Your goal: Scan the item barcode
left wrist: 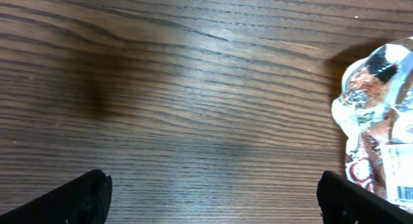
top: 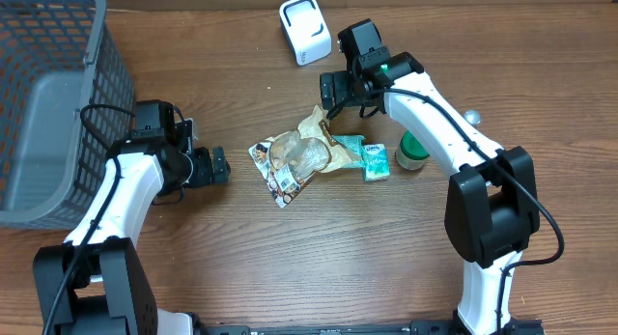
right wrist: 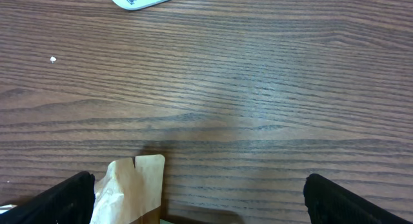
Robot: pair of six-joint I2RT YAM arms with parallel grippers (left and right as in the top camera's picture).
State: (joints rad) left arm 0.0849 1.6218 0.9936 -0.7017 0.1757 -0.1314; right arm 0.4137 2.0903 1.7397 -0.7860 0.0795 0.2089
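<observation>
Presently the left gripper (top: pixel 220 167) and right gripper (top: pixel 330 94) both gape wide, holding nothing. The snack packet (top: pixel 293 161) lies between them, just beyond the left fingertips (left wrist: pixel 348 199) and close before the right ones.

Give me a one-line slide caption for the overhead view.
Open left gripper and open right gripper flank a snack packet, white scanner and grey basket nearby.
</observation>
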